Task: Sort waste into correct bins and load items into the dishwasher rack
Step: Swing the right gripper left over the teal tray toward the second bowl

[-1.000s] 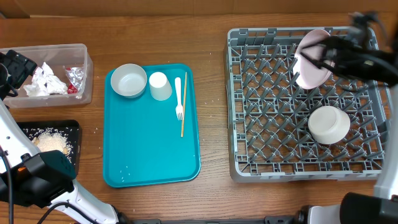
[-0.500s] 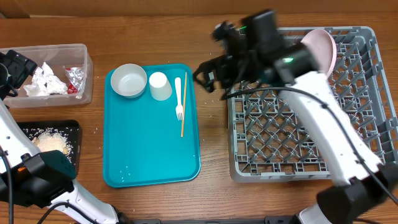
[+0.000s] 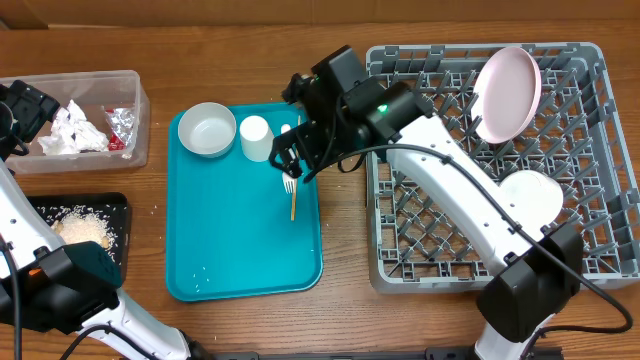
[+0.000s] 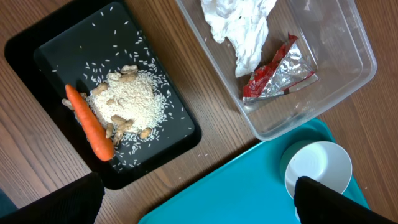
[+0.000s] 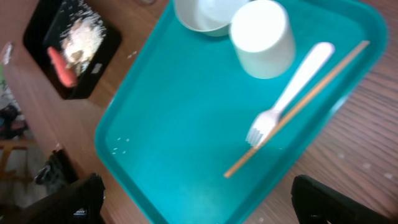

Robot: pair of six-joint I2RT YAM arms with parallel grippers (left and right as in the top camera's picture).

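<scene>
Sorting the waste looks done. The napkins and red wrapper lie in the clear tub at the table's 10 o'clock. The carrot and rice sit in the black tray at 8 o'clock.

In the rack at 3 o'clock are the pink plate and one white bowl. Left on the teal tray are the second bowl, cup, fork and stick.

The right fingers hang spread wide over the fork, holding nothing. The left fingers are spread wide and empty too.

Matt plastic dishwasher rack, wooden table
</scene>
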